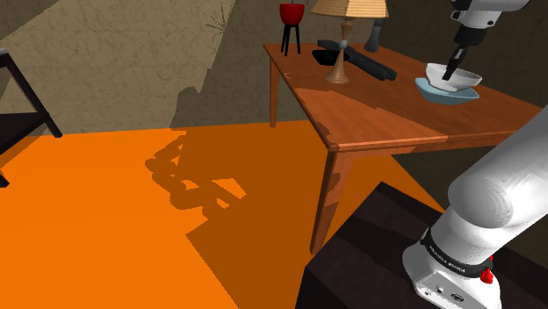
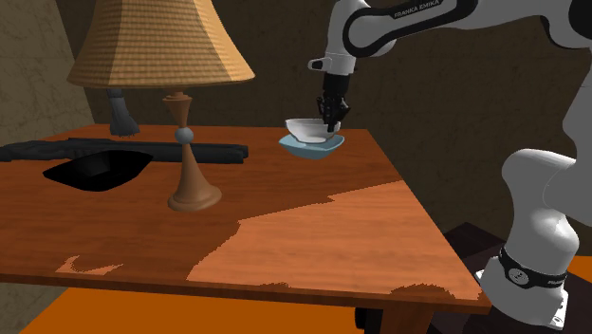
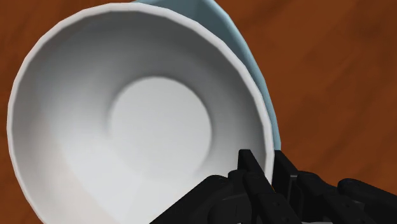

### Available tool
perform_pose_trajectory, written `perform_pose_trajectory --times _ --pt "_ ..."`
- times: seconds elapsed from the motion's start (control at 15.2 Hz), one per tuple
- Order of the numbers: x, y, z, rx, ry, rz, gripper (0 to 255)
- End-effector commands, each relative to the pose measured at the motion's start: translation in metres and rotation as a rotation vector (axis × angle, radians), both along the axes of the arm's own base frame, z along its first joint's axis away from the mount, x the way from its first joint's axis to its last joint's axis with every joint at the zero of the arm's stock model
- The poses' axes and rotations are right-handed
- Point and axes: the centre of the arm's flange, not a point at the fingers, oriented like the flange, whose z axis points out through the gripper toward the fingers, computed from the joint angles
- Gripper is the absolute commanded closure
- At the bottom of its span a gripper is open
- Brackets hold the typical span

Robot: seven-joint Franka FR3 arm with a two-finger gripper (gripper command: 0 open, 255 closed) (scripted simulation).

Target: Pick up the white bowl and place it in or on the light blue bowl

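The white bowl (image 1: 454, 77) (image 2: 305, 127) (image 3: 140, 121) sits nested in the light blue bowl (image 1: 442, 94) (image 2: 311, 147) (image 3: 247, 54) near the far side of the wooden table (image 2: 313, 237). My black gripper (image 1: 450, 70) (image 2: 331, 123) (image 3: 267, 170) comes down from above onto the white bowl's rim. One finger is inside the bowl and the other outside, and they clasp the rim between them. The light blue bowl peeks out from under the white one as a thin crescent.
A table lamp (image 1: 344, 35) (image 2: 180, 95) with a woven shade stands mid-table. Behind it lie a long black object (image 1: 360, 60) (image 2: 123, 150) and a black dish (image 2: 100, 169). A red pot on a black stand (image 1: 292, 22) is at the far corner. Orange floor (image 1: 105, 219) lies beside the table.
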Motion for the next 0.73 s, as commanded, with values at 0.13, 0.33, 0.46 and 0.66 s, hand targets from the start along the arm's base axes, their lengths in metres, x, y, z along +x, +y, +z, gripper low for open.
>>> perform_pose_trajectory --times 0.13,0.33,0.46,0.66 --pt "0.000 0.000 0.000 -0.001 -0.001 0.000 255" --pt "0.000 0.000 0.000 -0.001 -0.001 0.000 0" --pt "0.000 0.000 0.000 -0.001 -0.001 0.000 0" --pt "-0.001 0.003 0.026 -0.001 -0.001 0.000 0"
